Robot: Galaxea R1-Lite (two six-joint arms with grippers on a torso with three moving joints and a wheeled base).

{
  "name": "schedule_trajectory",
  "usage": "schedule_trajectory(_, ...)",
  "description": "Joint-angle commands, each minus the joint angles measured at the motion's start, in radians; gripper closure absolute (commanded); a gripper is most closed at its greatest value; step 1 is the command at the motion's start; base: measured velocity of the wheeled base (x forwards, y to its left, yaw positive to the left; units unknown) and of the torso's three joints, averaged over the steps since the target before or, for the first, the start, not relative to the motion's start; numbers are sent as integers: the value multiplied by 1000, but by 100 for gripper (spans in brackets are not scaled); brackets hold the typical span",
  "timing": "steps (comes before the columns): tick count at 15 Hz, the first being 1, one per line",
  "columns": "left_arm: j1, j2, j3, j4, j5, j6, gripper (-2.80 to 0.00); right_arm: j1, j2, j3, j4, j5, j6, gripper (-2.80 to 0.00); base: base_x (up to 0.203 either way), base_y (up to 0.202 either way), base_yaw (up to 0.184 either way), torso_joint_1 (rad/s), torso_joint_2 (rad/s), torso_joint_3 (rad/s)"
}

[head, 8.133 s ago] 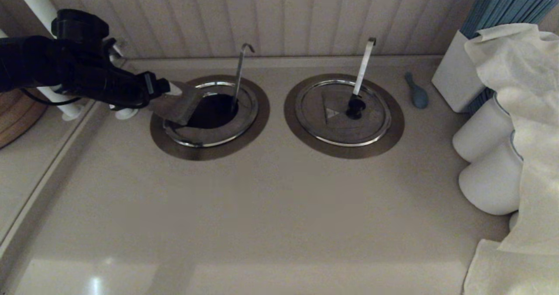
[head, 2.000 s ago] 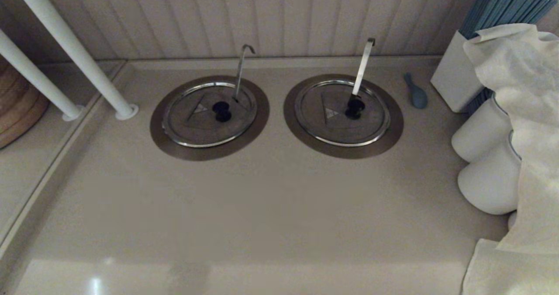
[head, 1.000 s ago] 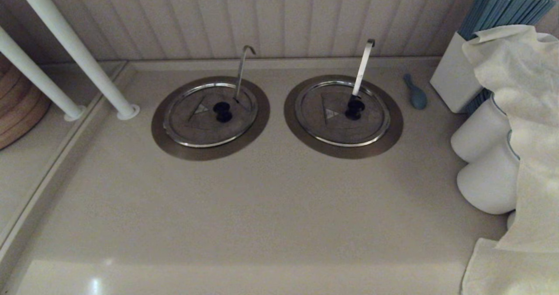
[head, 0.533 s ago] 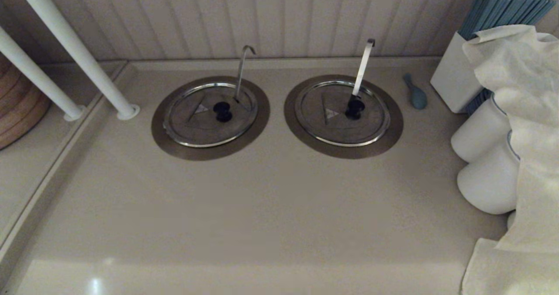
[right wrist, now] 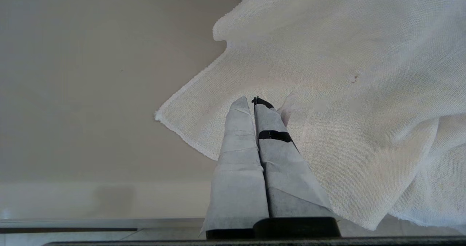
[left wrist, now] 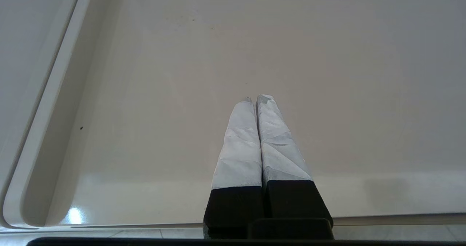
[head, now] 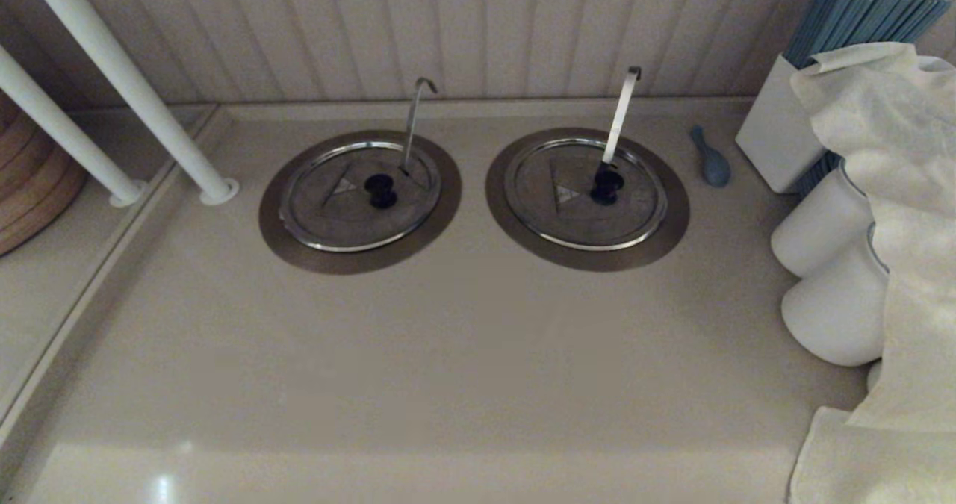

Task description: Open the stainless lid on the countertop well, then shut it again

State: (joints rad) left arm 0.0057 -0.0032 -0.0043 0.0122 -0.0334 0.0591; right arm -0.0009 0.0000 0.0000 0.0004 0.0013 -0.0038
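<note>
I am looking at the stainless lid (head: 357, 196) lying flat and shut over the countertop well (head: 299, 246), toward the desk's (head: 463, 355) far edge and left of the middle, its thin hooked rod (head: 413, 123) rising beside the black knob (head: 380, 190). My left hand (left wrist: 259, 99) is hanging clenched and empty over bare desk near the front edge; my right hand (right wrist: 255, 101) is clenched over the white cloth (right wrist: 346, 93) at the front right corner. Judging by this, the closing step is done, and nothing further is calling for a reach.
</note>
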Motion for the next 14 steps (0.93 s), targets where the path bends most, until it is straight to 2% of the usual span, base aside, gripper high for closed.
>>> schedule_trajectory(1,0,5,0,0,0,1,0,0,0,0,0,0,-1,0,0,0,0,0,0,0)
schedule_trajectory(14,0,5,0,0,10,-32,0,1,0,0,0,0,-1,0,0,0,0,0,0,0)
